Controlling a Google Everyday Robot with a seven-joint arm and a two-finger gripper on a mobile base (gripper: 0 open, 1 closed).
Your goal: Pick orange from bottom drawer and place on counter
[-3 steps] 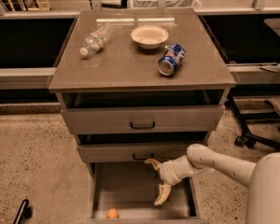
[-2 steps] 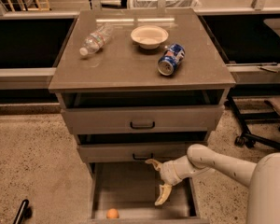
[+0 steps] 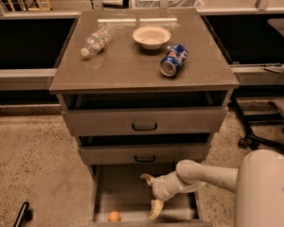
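The orange [image 3: 114,216] lies on the floor of the pulled-out bottom drawer [image 3: 122,189], near its front left corner. My gripper [image 3: 151,195] reaches from the right, over the drawer's middle, to the right of and a little above the orange, not touching it. Its two pale fingers stand apart, one pointing up-left, one pointing down; it holds nothing. The counter [image 3: 128,65] tops the cabinet above.
On the counter lie a clear plastic bottle [image 3: 96,39], a white bowl [image 3: 151,36] and a blue soda can [image 3: 173,60] on its side. Two upper drawer fronts [image 3: 144,121] stand slightly open. An office chair base [image 3: 262,136] stands at the right.
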